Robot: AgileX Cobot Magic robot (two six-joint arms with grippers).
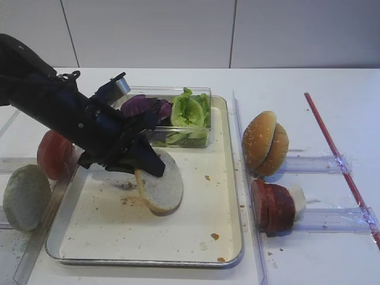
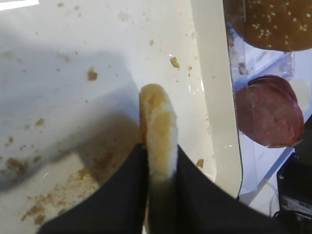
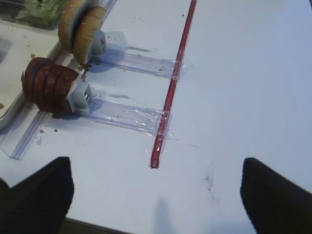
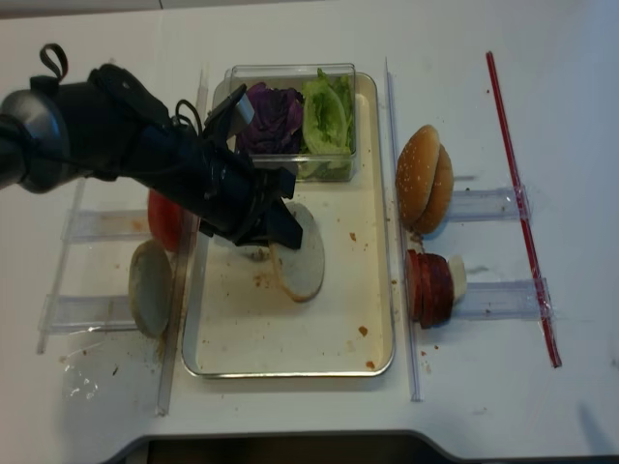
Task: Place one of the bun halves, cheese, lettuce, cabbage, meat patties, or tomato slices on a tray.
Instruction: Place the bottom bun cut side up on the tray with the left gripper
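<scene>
Bread first: we see the left gripper (image 1: 155, 168) reaching over the tray (image 1: 228, 196) with its dark fingers (image 2: 117, 195) pressed on either face of a pale bun half (image 1: 161, 183), which stands tilted on edge with its lower rim down on the crumb-strewn cream surface near the tray's middle; in the left wrist view the tan rim of that disc rises between the two fingers, so we read the jaws as narrow and clamped on the bread; at the far end of the tray sits a clear plastic box (image 1: 202, 138) holding dark purple cabbage (image 1: 145, 107) on the left and light green lettuce (image 1: 190, 110) on the right; left of the tray, outside its rim, we find the tomato slices (image 1: 53, 154) standing on edge and, nearer the camera, the pale round cheese (image 1: 26, 197) also upright in a clear holder; right of the tray, two sesame-seeded bun halves (image 1: 265, 143) lean together on a clear plastic rack (image 1: 314, 163), and just in front of them the meat patties (image 1: 272, 207) stand stacked on edge on a second rack; a red strip (image 1: 341, 169) runs along the white table (image 1: 309, 89) well to the right; the right gripper (image 3: 156, 195) hovers over bare table beside that strip, its two dark fingertips (image 3: 41, 192) spread wide apart with nothing between them.
</scene>
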